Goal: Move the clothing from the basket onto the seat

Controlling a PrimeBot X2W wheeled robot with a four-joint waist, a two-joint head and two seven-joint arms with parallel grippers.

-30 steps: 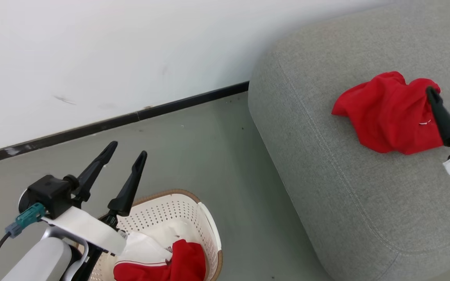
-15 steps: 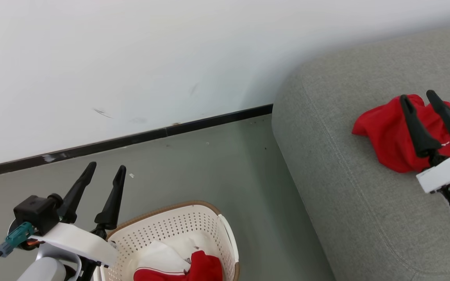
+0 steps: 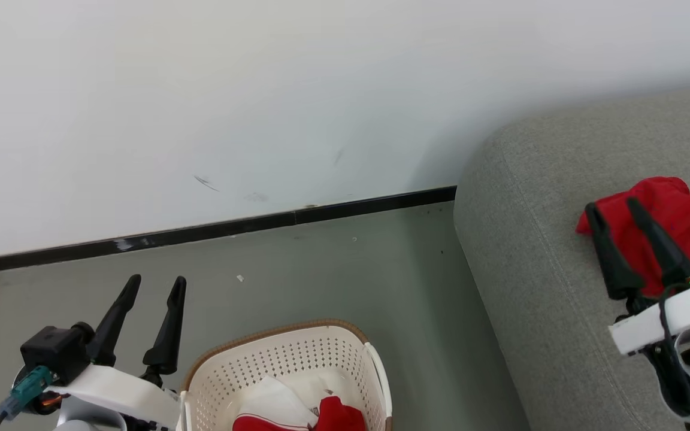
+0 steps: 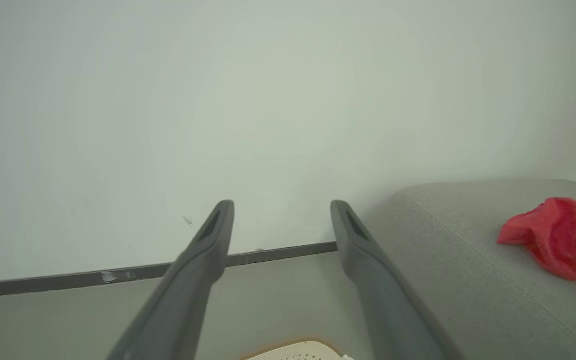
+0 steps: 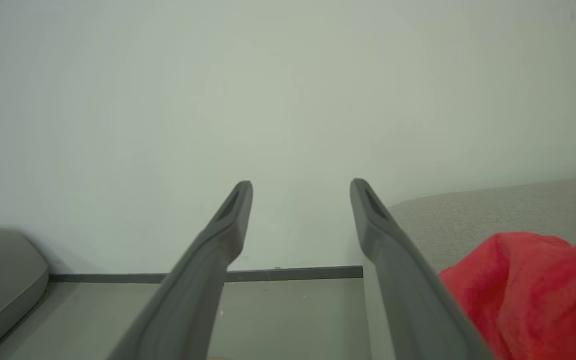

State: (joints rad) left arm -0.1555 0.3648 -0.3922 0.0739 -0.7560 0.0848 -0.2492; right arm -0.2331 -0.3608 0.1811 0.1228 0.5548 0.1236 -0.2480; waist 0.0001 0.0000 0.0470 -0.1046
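A plain red garment lies crumpled on the grey seat, near its rounded corner. My right gripper stands open in front of the garment's near left edge, with nothing between its fingers. In the right wrist view the open right gripper points at the wall, with the red garment just to its right. The cream basket sits on the floor at the bottom centre and holds a red and white jersey. Left of the basket my left gripper is open and empty, as the left wrist view's open left gripper confirms.
A white wall with a dark skirting board runs behind the grey floor between basket and seat. The right wrist view has another grey rounded cushion at its far left.
The camera has swung, so everything sits lower and further right in the picture. My right gripper has drawn left across the red garment to its near edge. Both grippers stay open.
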